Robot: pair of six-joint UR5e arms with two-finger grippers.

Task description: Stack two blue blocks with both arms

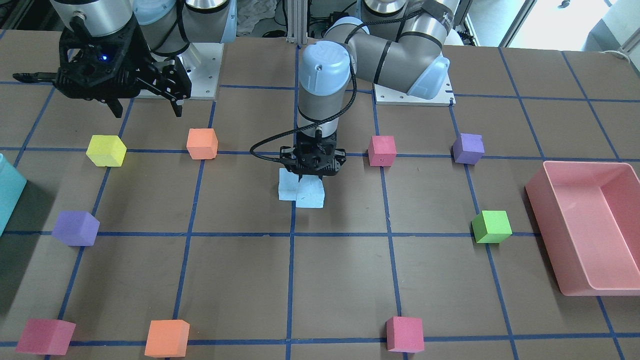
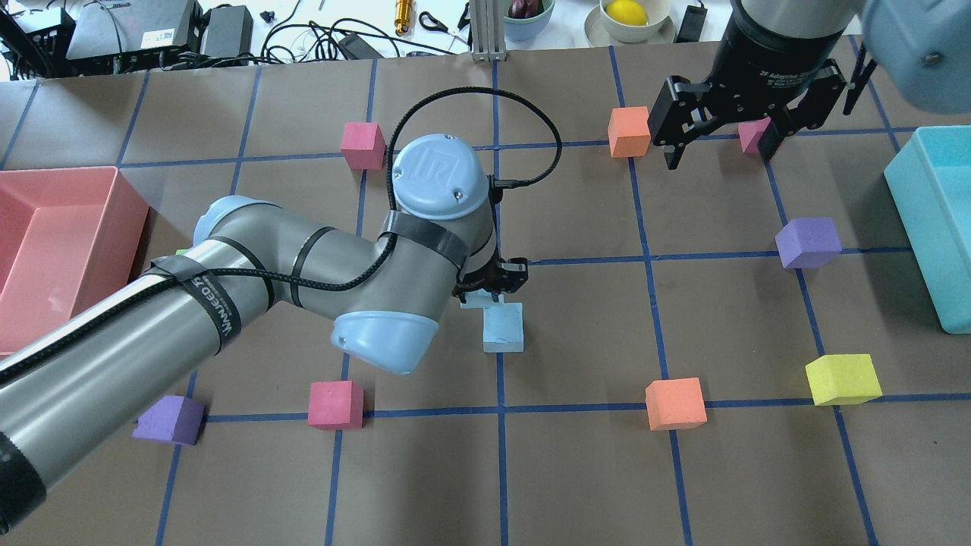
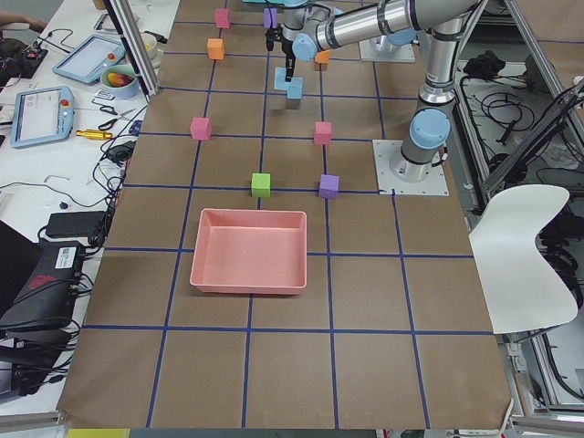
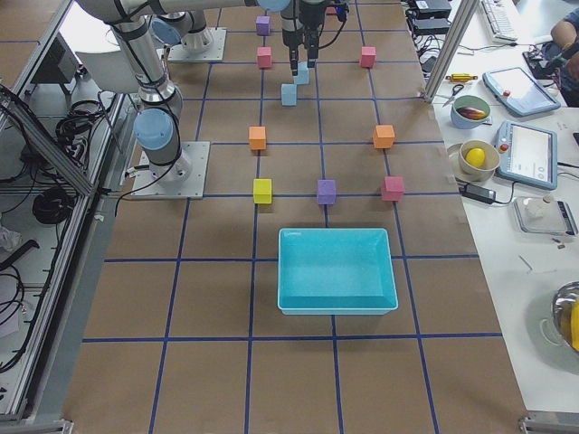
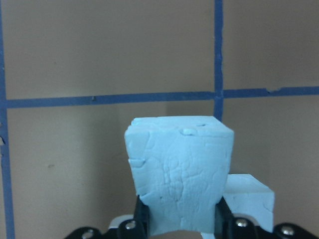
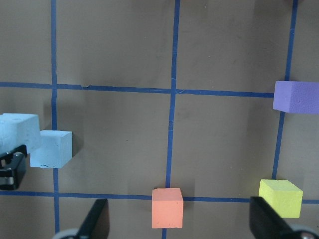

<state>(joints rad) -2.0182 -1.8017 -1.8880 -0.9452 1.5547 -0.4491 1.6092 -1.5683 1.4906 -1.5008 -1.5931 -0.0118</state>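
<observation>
My left gripper point(image 1: 312, 172) is shut on a light blue block point(image 1: 311, 194) near the table's middle and points straight down. The wrist view shows that block point(image 5: 179, 169) clamped between the fingers point(image 5: 142, 219). A second light blue block point(image 1: 286, 186) lies on the table right beside it, and it also shows in the overhead view point(image 2: 503, 327) and the left wrist view point(image 5: 249, 191). The held block looks slightly higher; I cannot tell whether the two touch. My right gripper point(image 2: 719, 150) is open and empty, raised over the far right of the table.
A pink tray point(image 2: 125, 193) stands at the left edge and a teal tray point(image 2: 906, 205) at the right edge. Orange point(image 2: 675, 403), yellow point(image 2: 842, 379), purple point(image 2: 808, 243), pink point(image 2: 335, 404) and green point(image 1: 491, 226) blocks lie scattered around the grid.
</observation>
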